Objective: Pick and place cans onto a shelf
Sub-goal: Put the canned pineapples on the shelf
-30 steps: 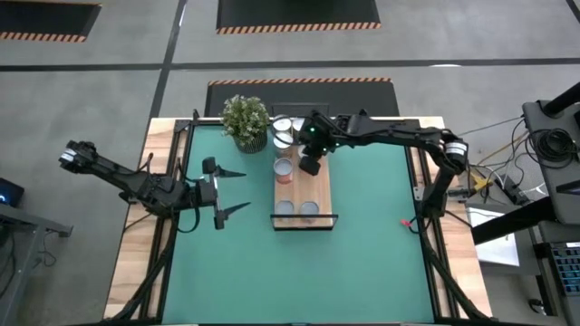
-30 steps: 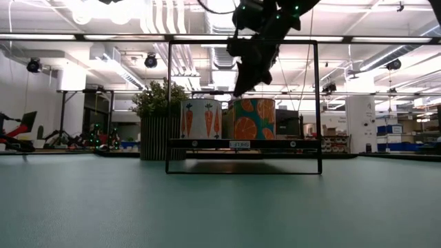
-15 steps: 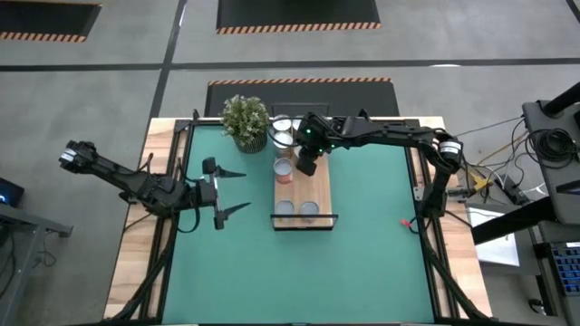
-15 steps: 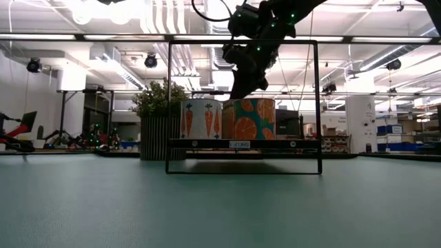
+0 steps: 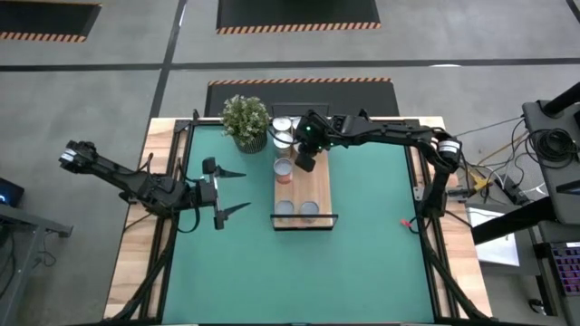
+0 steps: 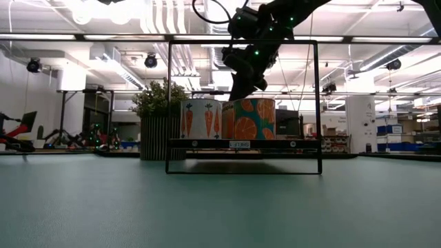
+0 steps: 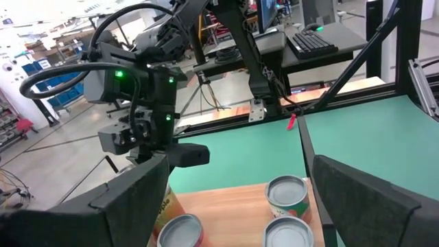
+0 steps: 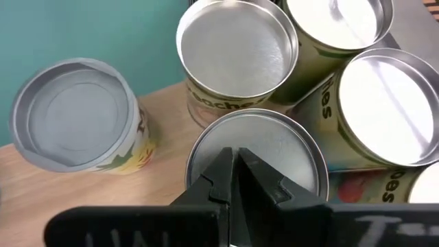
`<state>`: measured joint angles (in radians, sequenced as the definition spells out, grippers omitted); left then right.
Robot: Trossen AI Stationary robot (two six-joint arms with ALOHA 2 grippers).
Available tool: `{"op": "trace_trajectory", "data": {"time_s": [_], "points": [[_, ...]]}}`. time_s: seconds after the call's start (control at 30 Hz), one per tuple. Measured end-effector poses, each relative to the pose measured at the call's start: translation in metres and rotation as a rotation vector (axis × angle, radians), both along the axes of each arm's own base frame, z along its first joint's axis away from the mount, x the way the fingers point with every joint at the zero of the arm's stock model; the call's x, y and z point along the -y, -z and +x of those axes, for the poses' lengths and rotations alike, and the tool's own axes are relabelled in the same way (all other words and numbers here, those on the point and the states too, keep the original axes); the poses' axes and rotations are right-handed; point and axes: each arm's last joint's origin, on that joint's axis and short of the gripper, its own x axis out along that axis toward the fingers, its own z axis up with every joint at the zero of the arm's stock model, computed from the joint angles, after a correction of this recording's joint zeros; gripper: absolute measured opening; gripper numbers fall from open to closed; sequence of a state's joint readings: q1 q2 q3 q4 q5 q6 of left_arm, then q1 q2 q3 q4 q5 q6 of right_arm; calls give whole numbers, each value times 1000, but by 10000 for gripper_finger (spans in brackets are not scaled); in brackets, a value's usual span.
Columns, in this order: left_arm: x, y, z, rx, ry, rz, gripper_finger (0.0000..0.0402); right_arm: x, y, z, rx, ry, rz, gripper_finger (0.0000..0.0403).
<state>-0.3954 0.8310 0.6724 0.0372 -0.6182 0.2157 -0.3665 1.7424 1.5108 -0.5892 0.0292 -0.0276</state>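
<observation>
The cans (image 8: pixel 252 147) are short metal cylinders with silvery round tops and raised rims; several crowd together at the far end of the shelf (image 5: pixel 314 192), beside the potted plant (image 5: pixel 246 119), and their sides show gold and red labels. One more can (image 5: pixel 285 170) stands on the board just nearer than that cluster, and two cans (image 5: pixel 297 209) sit side by side at the shelf's near end; from table level these two (image 6: pixel 227 118) show carrot and orange prints. My right hand (image 8: pixel 236 180) hangs pinched shut, empty, directly over one cluster can's lid. My left hand (image 5: pixel 237 190) waits wide open over the green mat (image 5: pixel 372 254), well left of the shelf.
</observation>
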Motion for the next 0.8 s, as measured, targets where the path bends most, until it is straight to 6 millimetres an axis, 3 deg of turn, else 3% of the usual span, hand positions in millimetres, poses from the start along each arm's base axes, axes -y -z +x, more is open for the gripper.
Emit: {"op": "trace_trajectory", "data": {"time_s": [0.8], "points": [[0,0,0,1,0,0,341,7,-1,1,31,-4,-29,12]]}}
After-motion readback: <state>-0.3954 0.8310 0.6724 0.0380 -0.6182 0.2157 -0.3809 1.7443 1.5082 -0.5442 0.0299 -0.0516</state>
